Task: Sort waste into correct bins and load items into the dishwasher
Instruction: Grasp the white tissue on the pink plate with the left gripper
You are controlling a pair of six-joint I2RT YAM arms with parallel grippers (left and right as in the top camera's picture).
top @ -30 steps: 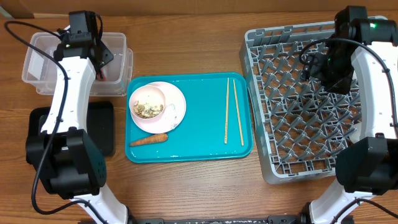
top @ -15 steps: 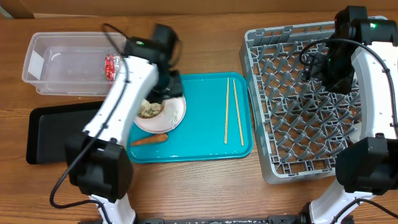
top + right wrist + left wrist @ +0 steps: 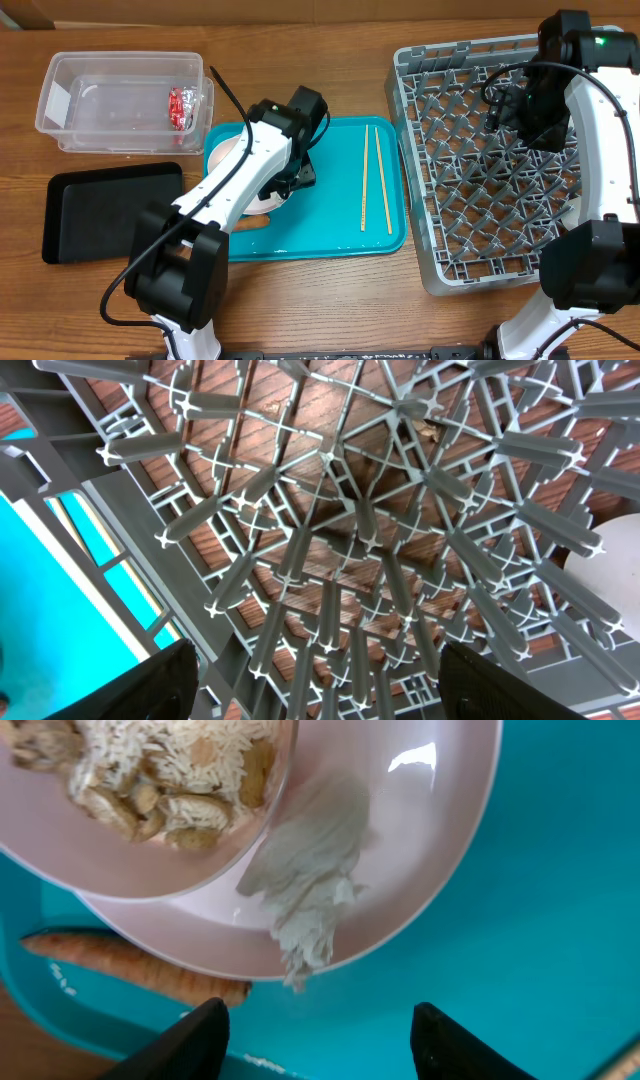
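My left gripper [image 3: 320, 1045] is open and empty, low over the teal tray just in front of the pale pink plate [image 3: 430, 840]. A crumpled white paper bit [image 3: 310, 895] lies on the plate's rim. A pink bowl of rice and beige scraps [image 3: 150, 790] sits on the plate. The orange carrot [image 3: 130, 965] lies beside the plate. In the overhead view my left arm covers most of the plate [image 3: 225, 155]. The red wrapper [image 3: 180, 108] lies in the clear tub [image 3: 70, 90]. My right gripper [image 3: 320, 695] is open and empty above the grey dish rack [image 3: 480, 230].
The black tray [image 3: 100, 210] lies at the front left. Two wooden chopsticks [image 3: 376, 180] lie on the right side of the teal tray [image 3: 330, 235]. The rack's upright pegs [image 3: 330, 530] fill the right wrist view.
My left arm has left the clear tub, where the red wrapper now lies, and swung right and forward to the plate on the teal tray. The right arm has not moved.
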